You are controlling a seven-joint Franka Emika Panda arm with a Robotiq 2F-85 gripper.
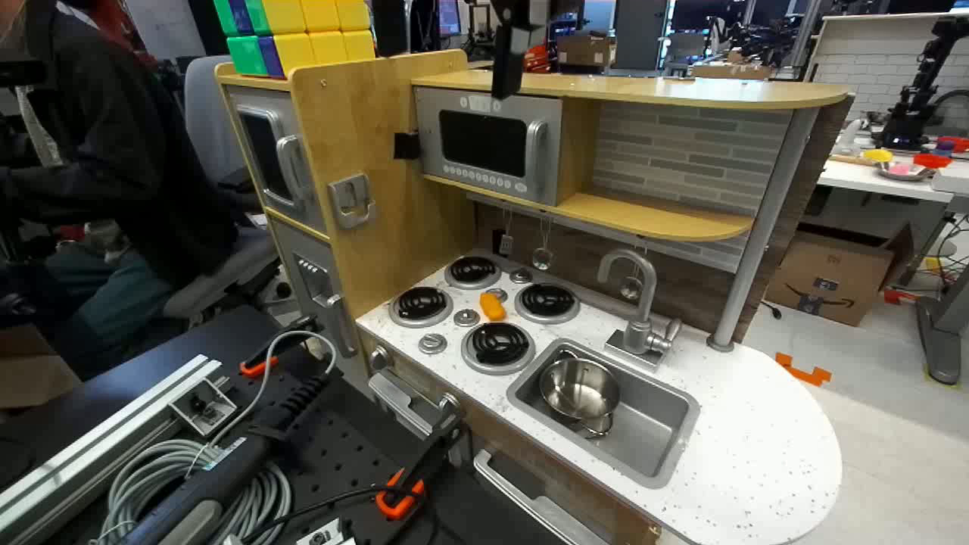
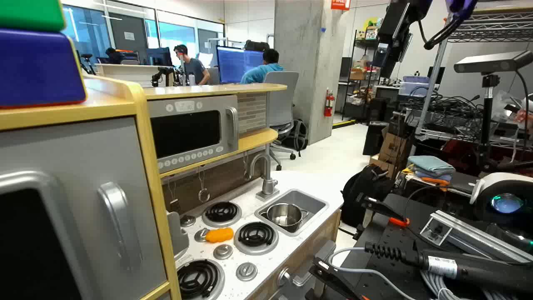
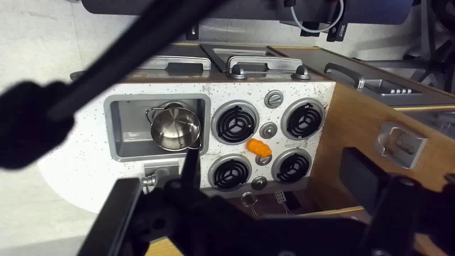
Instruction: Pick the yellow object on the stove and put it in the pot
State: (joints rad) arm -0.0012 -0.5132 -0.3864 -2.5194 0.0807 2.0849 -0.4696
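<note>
The yellow object, a small bumpy orange-yellow toy piece, lies on the white stove (image 1: 447,333) among its black burners, against a knob. It shows in both exterior views (image 1: 492,306) (image 2: 219,235) and the wrist view (image 3: 259,147). The shiny silver pot (image 1: 579,390) stands in the sink basin at the stove's side; it also shows in an exterior view (image 2: 285,216) and the wrist view (image 3: 175,128). No object is seen inside it. My gripper (image 3: 272,153) is open and empty, high above the counter. Part of it shows at the top of both exterior views (image 1: 511,60) (image 2: 389,50).
A grey sink basin (image 1: 658,446) with a tall faucet (image 1: 643,295) adjoins the stove. A microwave (image 1: 488,144) and wooden shelf (image 1: 666,216) overhang the back. A tall wooden panel (image 1: 371,129) walls one side. A blurred dark bar (image 3: 135,53) crosses the wrist view.
</note>
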